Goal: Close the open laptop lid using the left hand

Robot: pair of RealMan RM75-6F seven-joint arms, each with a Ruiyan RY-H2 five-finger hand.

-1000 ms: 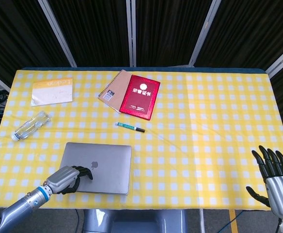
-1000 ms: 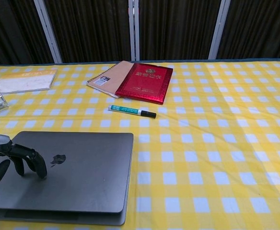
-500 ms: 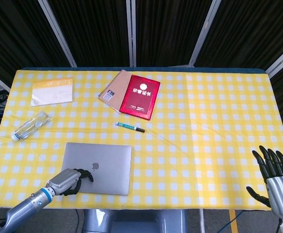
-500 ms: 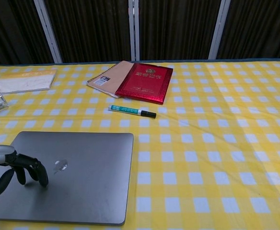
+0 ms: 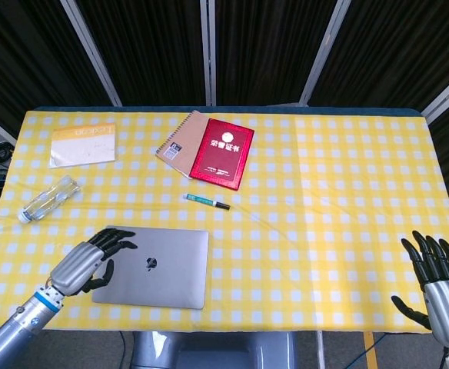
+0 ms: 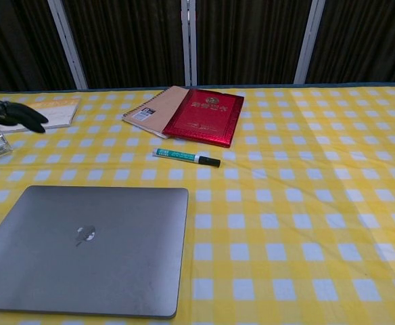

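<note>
The laptop point(image 5: 154, 266) is being seen lying flat on the table point(image 5: 324, 192), its lid fully down against its base, just to the right of the left hand point(image 5: 82, 264). In the chest view no gap is being shown between lid and base along the front edge. The closing itself is therefore being judged as done; nothing more than clearing the arm away appears to be left.

The left hand is being held beside the laptop's left edge, raised above the table rather than pressed on the lid. Its fingers are being kept apart and loosely extended, with their tips over the lid's left margin, and nothing is being gripped. In the chest view only the dark fingertips point(image 6: 21, 116) are being shown, high at the left of the frame, which suggests the hand is well off the surface.

Beyond the hand, a clear plastic bottle point(image 5: 49, 199) is lying on its side, and farther off a yellow booklet point(image 5: 83, 144) is resting near the table's far edge. Farther beyond the laptop a green marker point(image 5: 207, 201) is lying, and past it a red book point(image 5: 223, 153) is sitting partly on top of a spiral notebook point(image 5: 180, 143).

The right hand point(image 5: 438, 290) is being held well apart, at the table's near right corner, with fingers spread upward and nothing in its grasp.
</note>
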